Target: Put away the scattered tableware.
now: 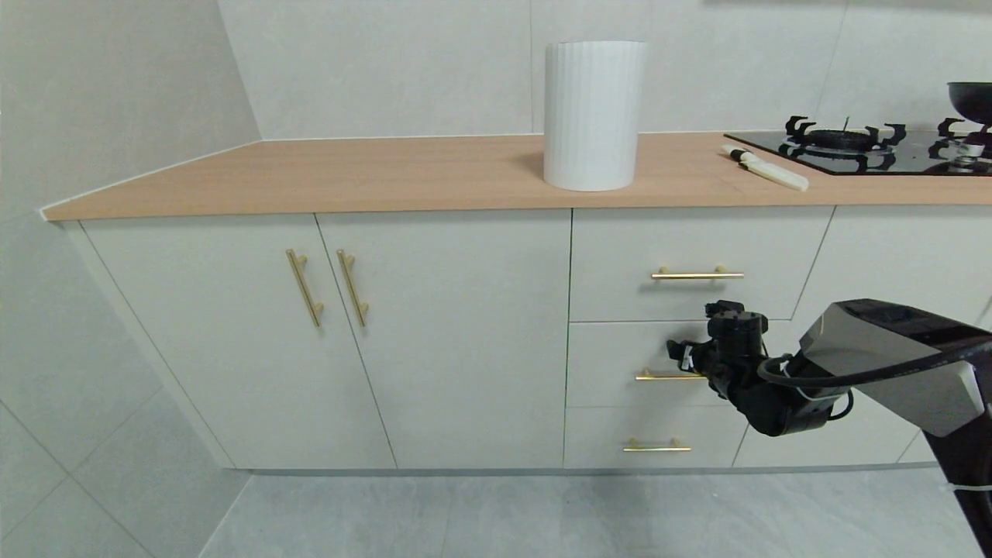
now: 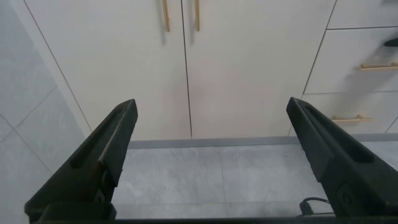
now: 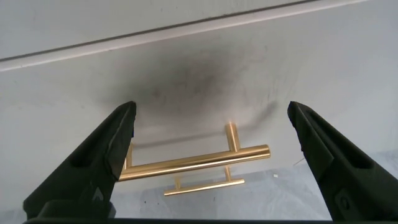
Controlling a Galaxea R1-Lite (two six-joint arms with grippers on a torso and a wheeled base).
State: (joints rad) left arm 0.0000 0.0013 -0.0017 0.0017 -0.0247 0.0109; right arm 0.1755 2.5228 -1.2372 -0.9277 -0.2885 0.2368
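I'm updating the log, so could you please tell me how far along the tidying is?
Nothing looks put away yet: the knife lies on the counter and all drawers are shut. In hand: the right gripper, open, faces the middle drawer handle. Left: opening it and stowing the knife.

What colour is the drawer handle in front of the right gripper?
The handle is gold, seen best in the right wrist view.

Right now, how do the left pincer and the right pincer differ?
The right pincer sits close to the middle drawer handle; the left pincer hangs far back from the cupboard door handles. The right pincer faces a drawer front; the left pincer looks over cupboard doors and floor. Both are open and empty.
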